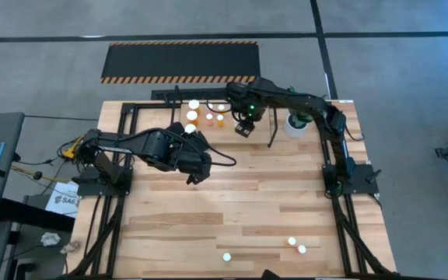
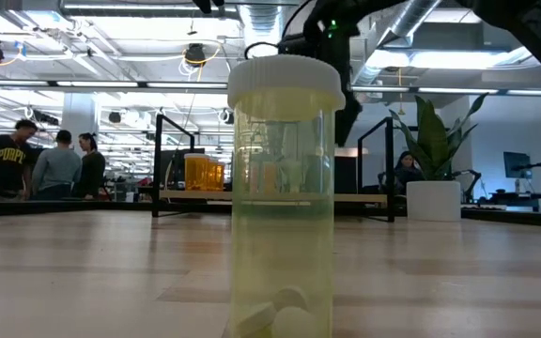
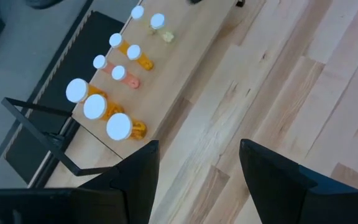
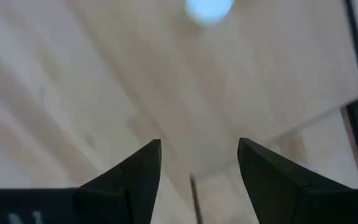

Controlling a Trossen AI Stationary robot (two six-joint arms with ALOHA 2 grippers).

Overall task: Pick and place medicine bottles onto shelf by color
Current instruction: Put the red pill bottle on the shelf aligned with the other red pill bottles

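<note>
The right gripper (image 1: 244,129) stood open and empty above the shelf (image 1: 162,95), just beside the bottles (image 1: 208,118) lined up on its wood floor. The left gripper (image 1: 196,177) hung over the table (image 1: 247,210) nearby, fingers apart, holding nothing. Three bottles (image 1: 296,246) stood, two of them close together, at the table's near edge. A plant pot (image 1: 296,123) sat by the shelf's right end.
</note>
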